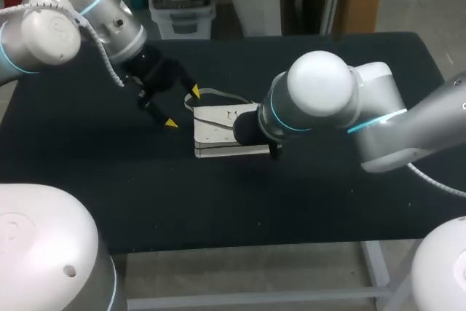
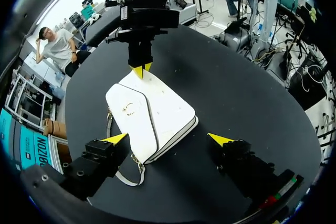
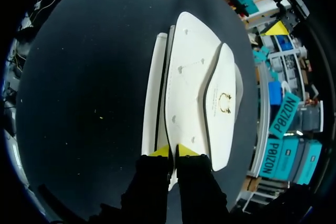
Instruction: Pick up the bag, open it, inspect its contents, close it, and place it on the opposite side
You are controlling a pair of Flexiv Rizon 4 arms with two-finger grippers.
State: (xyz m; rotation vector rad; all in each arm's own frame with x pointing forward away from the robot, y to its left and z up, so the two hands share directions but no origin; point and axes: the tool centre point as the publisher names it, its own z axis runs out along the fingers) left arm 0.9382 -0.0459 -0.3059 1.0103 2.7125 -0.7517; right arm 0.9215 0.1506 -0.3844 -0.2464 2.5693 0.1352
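Right wrist view: my right end effector (image 3: 173, 151) pinches the bag (image 3: 189, 77) edge, nearly closed. Left end effector (image 2: 168, 139) gapes empty at the bag's head-view 10 o'clock; it should take the flap squarely.

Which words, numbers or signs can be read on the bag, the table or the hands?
None can be read.
The white bag bears only a small gold emblem on its flap, too small to read as letters.
The table, left hand and right hand show no print.
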